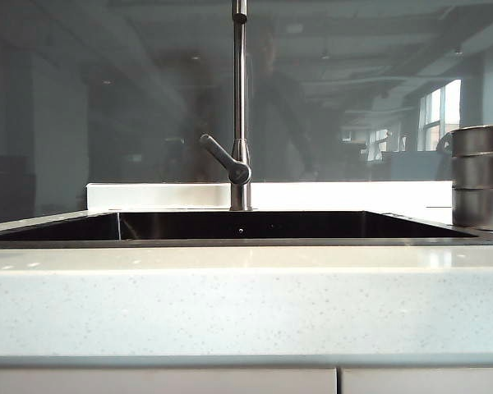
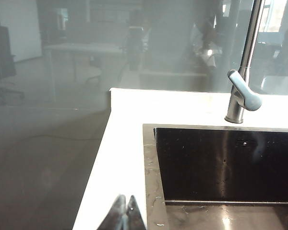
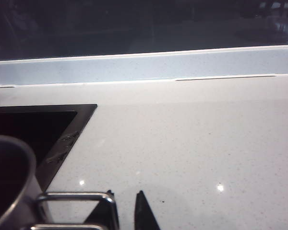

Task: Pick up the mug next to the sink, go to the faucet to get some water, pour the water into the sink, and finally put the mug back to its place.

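The mug (image 1: 481, 176) stands upright on the countertop (image 1: 246, 295) just beside the sink (image 1: 246, 225), on the far side of it from the left gripper, its handle (image 3: 77, 197) turned away from the basin so it can be caught from that side. The right gripper (image 3: 126, 211) sits at that handle, jaws narrowed, one finger touching the wire loop and the other just outside it; a firm hold cannot be told. The left gripper (image 2: 124, 214) waits pinched together, empty, by the sink's opposite edge, well apart from the faucet (image 1: 240, 107).
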